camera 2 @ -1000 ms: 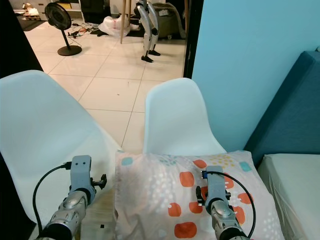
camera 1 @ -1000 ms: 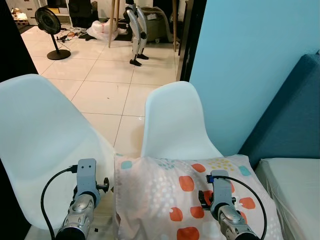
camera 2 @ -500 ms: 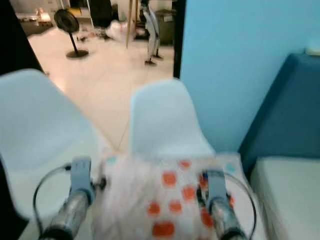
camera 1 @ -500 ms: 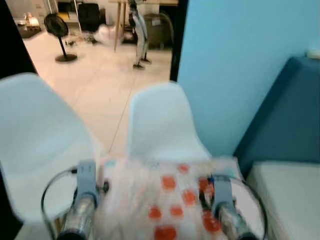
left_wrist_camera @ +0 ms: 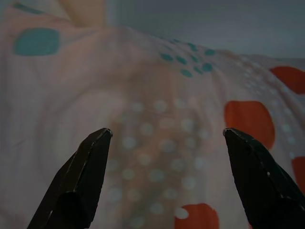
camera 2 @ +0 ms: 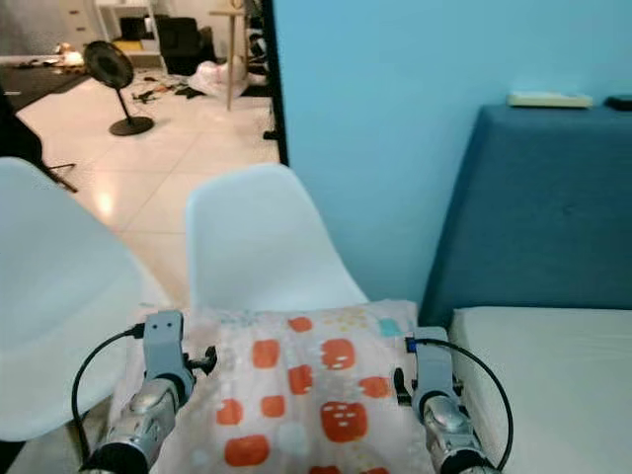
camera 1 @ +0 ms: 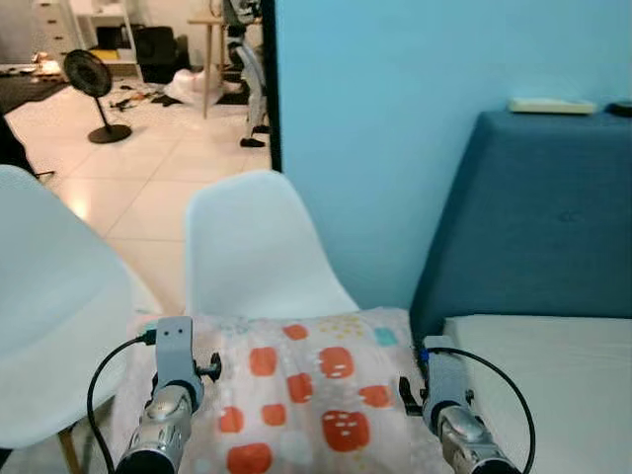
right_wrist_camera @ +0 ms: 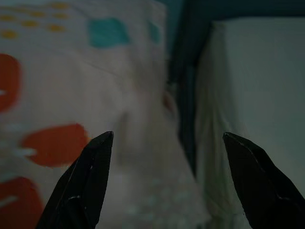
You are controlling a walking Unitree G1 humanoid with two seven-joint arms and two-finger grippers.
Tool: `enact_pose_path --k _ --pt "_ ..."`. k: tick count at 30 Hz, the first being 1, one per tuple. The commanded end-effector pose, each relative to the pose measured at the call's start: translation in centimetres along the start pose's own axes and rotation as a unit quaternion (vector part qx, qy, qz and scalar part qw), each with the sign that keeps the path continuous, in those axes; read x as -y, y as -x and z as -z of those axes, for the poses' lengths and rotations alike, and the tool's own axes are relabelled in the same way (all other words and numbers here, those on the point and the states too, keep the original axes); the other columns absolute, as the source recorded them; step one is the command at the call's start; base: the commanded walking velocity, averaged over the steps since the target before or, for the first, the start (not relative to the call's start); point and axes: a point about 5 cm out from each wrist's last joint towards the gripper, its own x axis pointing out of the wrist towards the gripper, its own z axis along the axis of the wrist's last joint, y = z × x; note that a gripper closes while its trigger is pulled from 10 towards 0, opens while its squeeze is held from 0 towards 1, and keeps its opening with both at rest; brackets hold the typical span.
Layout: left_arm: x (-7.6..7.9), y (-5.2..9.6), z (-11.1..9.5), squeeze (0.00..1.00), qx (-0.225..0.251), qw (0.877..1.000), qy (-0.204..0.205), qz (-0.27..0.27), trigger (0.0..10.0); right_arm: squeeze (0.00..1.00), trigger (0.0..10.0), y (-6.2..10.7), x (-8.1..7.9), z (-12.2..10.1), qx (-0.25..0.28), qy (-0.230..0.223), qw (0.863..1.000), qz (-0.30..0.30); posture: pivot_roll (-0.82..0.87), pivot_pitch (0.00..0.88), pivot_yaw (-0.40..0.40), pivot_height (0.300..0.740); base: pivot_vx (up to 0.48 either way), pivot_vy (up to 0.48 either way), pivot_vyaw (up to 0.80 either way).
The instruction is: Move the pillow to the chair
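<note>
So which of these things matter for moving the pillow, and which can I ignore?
Part of the job:
- pillow
- white chair right behind it
- left gripper, open
- right gripper, open

Just lying about:
- second white chair
- blue headboard
- mattress
- standing fan

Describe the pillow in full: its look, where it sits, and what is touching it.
The pillow is a soft, pale pinkish cushion printed with orange-red rounded squares, a few teal patches and small yellow and white dots; the fabric looks like light cotton. It lies flat and slightly rumpled in front of the white chair, its far edge at the chair's seat, beside the white mattress. The left gripper and right gripper are at its two sides, fingers spread; whether they touch it cannot be told.
</note>
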Motion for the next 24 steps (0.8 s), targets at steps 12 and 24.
enact_pose_path --k 12,24 --pt "-1.2 0.0 -0.3 0.00 0.000 0.999 -0.035 -0.001 10.0 0.00 10.0 -0.1 -0.4 -0.5 0.011 -0.007 1.000 -0.013 0.01 0.037 -0.025 0.740 0.000 0.000 0.00" --pt "-4.1 0.2 -0.9 0.00 -0.007 1.000 -0.008 -0.012 10.0 0.00 10.0 -0.6 -0.3 -2.6 0.033 -0.001 0.998 -0.047 0.02 0.052 -0.030 0.740 0.000 0.000 0.00"
